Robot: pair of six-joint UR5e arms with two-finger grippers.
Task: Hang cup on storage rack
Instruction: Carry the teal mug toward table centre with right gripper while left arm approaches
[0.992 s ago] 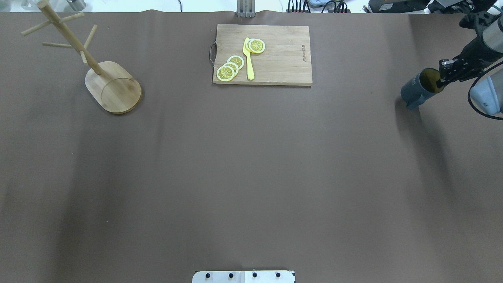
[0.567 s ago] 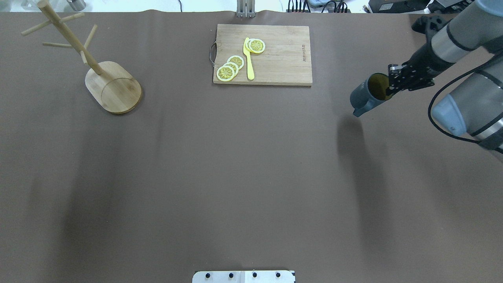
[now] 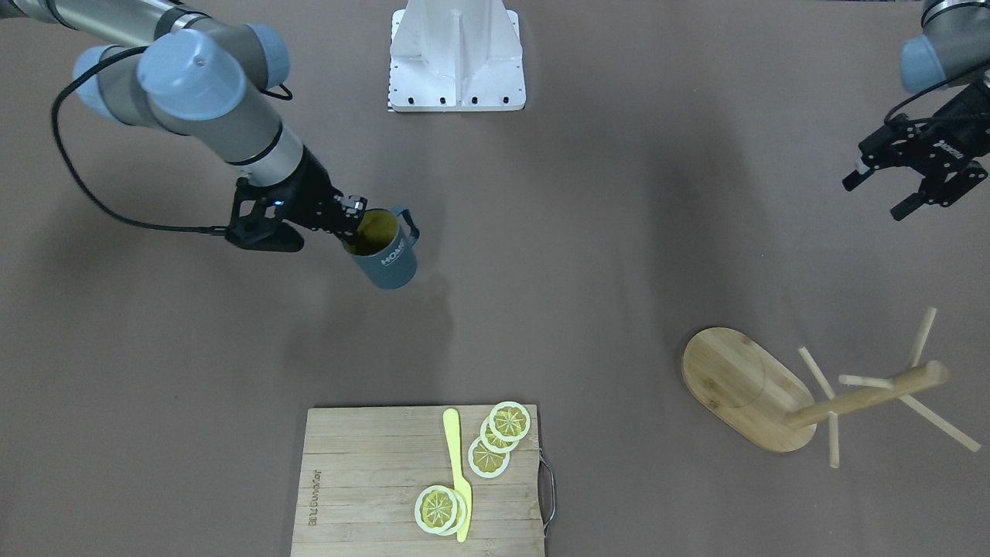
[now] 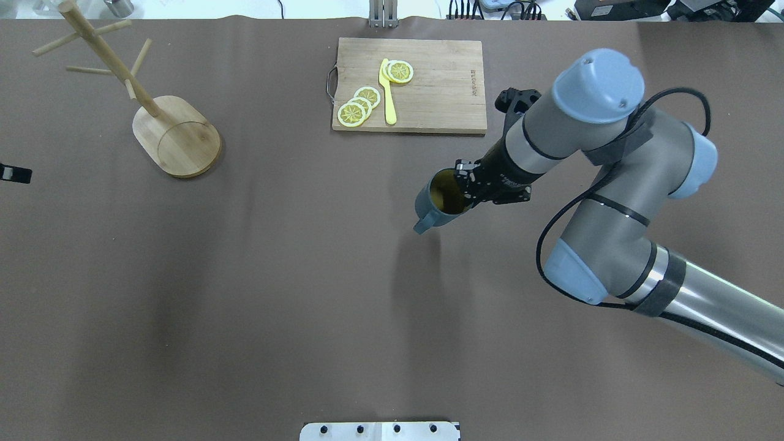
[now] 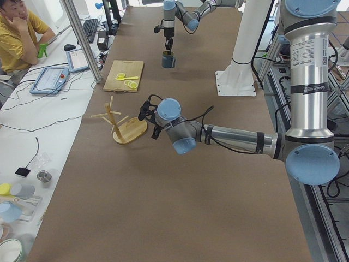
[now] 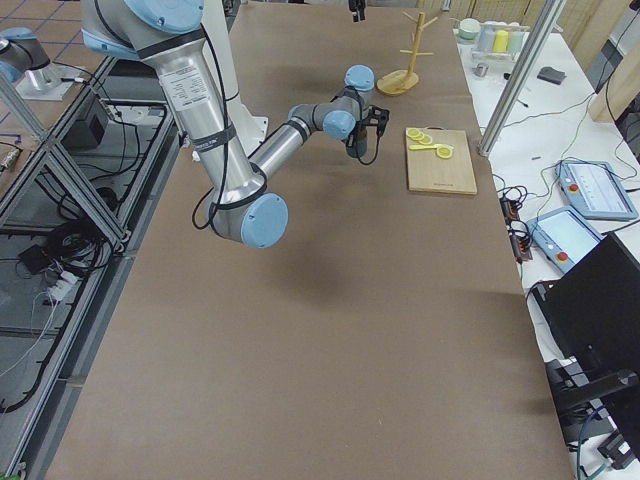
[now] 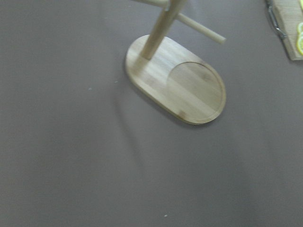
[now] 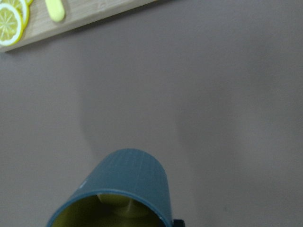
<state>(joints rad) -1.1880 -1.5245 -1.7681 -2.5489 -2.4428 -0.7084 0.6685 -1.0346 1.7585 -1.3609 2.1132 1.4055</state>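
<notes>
While our right claw (image 4: 463,190) clamps the rim of the cup (image 4: 438,205), tilted above the middle of the counter (image 4: 275,306), we judge the pickup done. Carrying and hooking remain: the rack (image 4: 177,138) stands bare by the far left corner. Our left claw (image 3: 874,197) hangs open, empty, near the left edge.

Bare table (image 4: 294,245) all the way from cup (image 4: 429,207) at mid-table to rack (image 4: 177,138) in the far left corner. Flat cutting board (image 4: 441,92) at the far edge, off that line. Left claw (image 3: 878,197) hanging at the left edge, near the rack.
</notes>
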